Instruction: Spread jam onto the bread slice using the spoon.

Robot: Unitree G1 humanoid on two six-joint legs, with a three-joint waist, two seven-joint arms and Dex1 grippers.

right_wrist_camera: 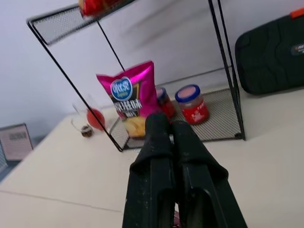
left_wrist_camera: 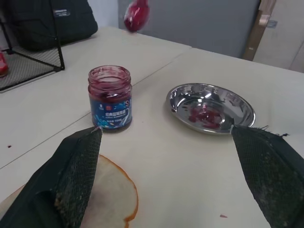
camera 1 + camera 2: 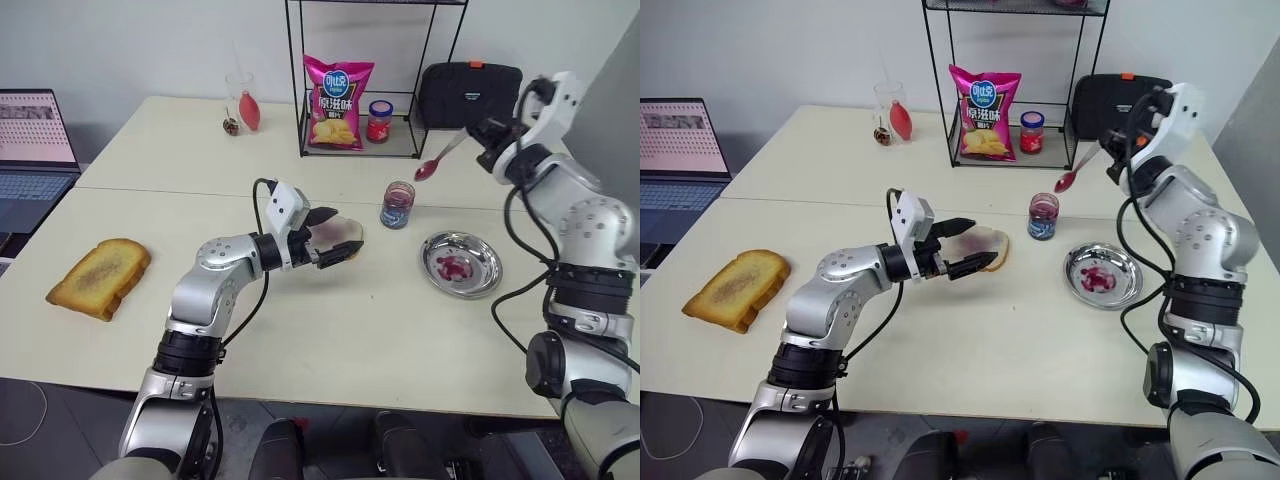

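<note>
The bread slice (image 3: 994, 241), pale with a reddish smear, lies on the table in the middle. My left gripper (image 3: 338, 236) is open and level, its two black fingers (image 2: 71, 175) spread over the slice, one above its edge. My right gripper (image 3: 490, 136) is raised at the right, shut on the handle of the spoon (image 3: 440, 160). The spoon slants down to the left, and its bowl carries red jam (image 2: 137, 14) above the open jam jar (image 3: 397, 204). More jam smears sit in the round steel dish (image 3: 482, 282).
A toasted slice (image 3: 98, 277) lies at the left, with a laptop (image 3: 35, 150) behind it. A wire rack (image 3: 300, 100) at the back holds a chips bag (image 3: 338, 102) and a blue-lidded jar (image 3: 379, 121). A black case (image 3: 470, 92) and a glass (image 3: 243, 100) stand nearby.
</note>
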